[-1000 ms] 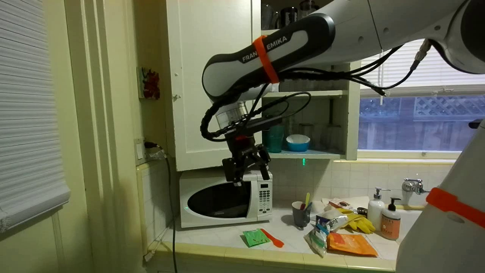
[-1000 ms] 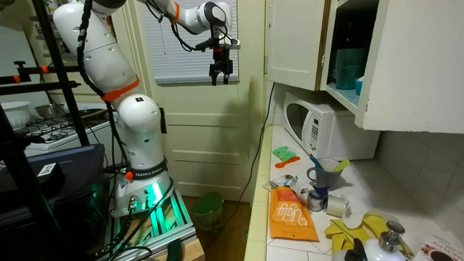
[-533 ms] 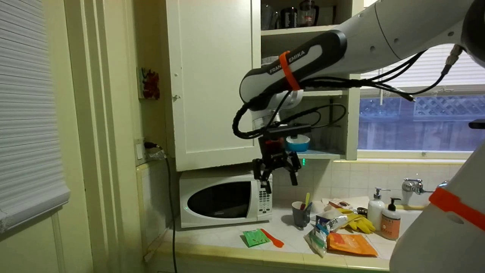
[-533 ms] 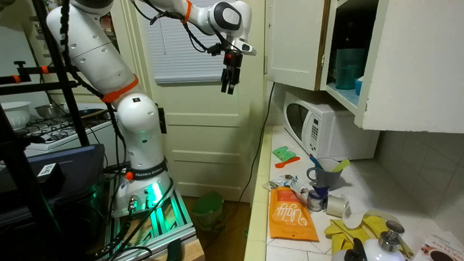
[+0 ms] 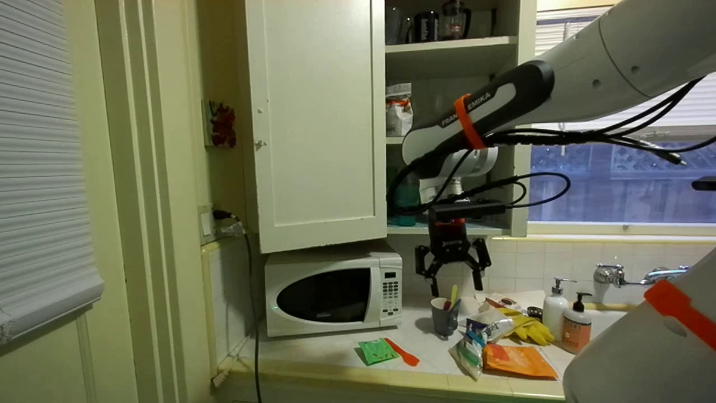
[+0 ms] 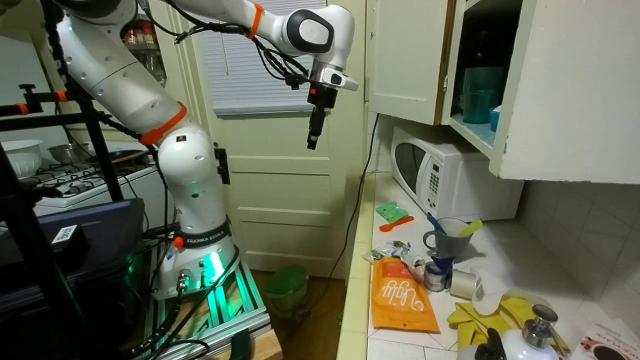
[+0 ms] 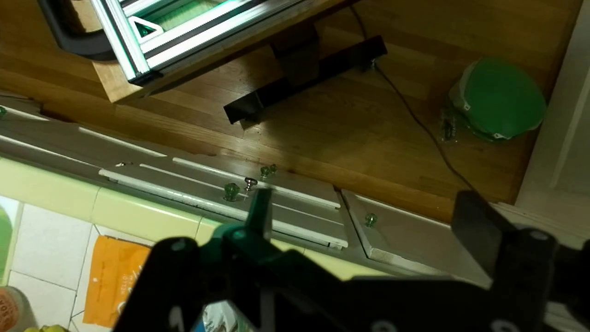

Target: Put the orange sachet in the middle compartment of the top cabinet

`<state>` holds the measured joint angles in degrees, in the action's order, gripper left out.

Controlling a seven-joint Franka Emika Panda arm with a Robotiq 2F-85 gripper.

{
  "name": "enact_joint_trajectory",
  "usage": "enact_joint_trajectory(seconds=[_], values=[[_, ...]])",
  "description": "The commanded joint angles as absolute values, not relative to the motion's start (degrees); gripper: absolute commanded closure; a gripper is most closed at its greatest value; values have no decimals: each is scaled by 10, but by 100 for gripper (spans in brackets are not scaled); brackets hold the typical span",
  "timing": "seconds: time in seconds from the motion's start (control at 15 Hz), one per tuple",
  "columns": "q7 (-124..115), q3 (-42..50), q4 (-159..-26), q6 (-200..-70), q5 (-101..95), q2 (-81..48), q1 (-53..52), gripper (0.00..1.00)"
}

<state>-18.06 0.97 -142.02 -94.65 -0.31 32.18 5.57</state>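
Tool [image 5: 456, 289]: black, two fingers [image 5: 477, 281], unclenched and spread wide apart, tips downward; hanging in mid-air, well apart from the bench [image 5: 335, 376].
Arm [image 5: 576, 78]: white and black, banded orange; in an exterior view, crossing in front of the cabinet [image 5: 521, 221].
Sachet [image 6: 405, 305]: orange, white lettering; flat on the bench, near its yellow edge, one end against a plastic packet [image 5: 467, 358]; visible in both exterior views, partly in the wrist view.
Cup [image 5: 443, 322]: grey, upright, holding coloured utensils [image 6: 471, 228].
Green packet [image 5: 378, 351]: flat on the bench; spoon [image 5: 404, 354], orange-red, just beside it.
Gloves [image 5: 528, 330]: yellow, near the sachet.
Pump bottles [image 5: 555, 316]: two, upright, near the gloves.
Microwave [image 5: 334, 291]: white, on the bench, below the cabinet.
Cabinet: cream-white, door [image 5: 321, 123] swung aside.
Middle compartment [image 5: 439, 92]: partly hidden by the arm in an exterior view; white bag [image 5: 399, 117] standing inside.
Bottom compartment [image 6: 467, 128]: teal tumbler [image 6: 482, 95] and blue bowl [image 6: 495, 118], just beside each other.
Bin [image 6: 286, 292]: green, on the wooden floor [image 7: 332, 143].
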Motion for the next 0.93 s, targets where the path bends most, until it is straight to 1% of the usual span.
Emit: enact_joint_trajectory(seconds=[0.0, 0.07, 0.27, 0.47, 0.87], values=[[-180, 3, -1420, -946, -1, 323, 61, 0], [-241, 1, -1426, -979, 18, 328, 78, 0], [-245, 36, -1448, -993, 45, 337, 105, 0], [-239, 78, -1487, -1019, 43, 355, 154, 0], [-244, 148, -1554, -1127, 37, 366, 262, 0]])
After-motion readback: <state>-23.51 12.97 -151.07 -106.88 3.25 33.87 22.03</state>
